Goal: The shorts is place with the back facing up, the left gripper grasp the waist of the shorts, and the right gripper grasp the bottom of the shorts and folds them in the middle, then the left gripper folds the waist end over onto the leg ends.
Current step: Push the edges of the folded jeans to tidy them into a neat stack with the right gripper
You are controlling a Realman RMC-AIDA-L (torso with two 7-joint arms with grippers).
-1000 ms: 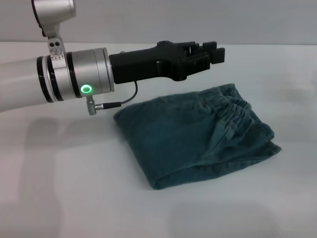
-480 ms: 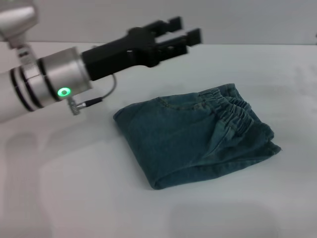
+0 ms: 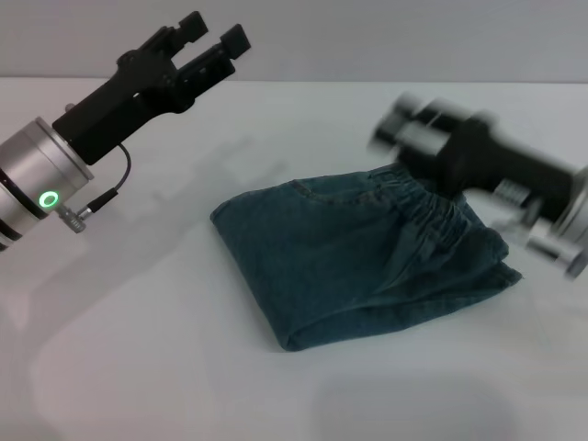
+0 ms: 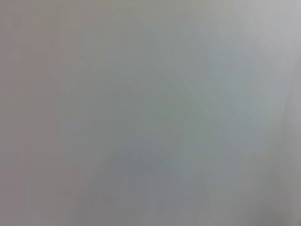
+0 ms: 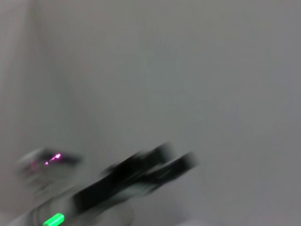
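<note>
1. The left end effector [image 3: 213,39], black, angular and two-fingered on a silver cylindrical wrist with a green-lit ring, is raised at the far left of the head view; its two fingers stand apart with a clear gap and hold nothing.
2. In the right wrist view the same left end effector [image 5: 174,157] shows as a dark streak, its fingers spread, with a green light low beside it.
3. The right end effector [image 3: 404,127], a black blocky body smeared by motion, hangs over the far right part of the cloth; I cannot tell whether its fingers are apart or together.
4. The long blue faded-denim shorts [image 3: 349,253] lie folded into a compact bundle on the desk, right of centre.
5. The puckered elastic waist [image 3: 432,207] sits on top at the bundle's right side, just under the right end effector.
6. The left end effector is well apart from the shorts, up and to their left.
7. The plain white desk [image 3: 165,367] carries only the shorts; a pale wall stands behind.
8. The left wrist view shows only a plain grey surface.
</note>
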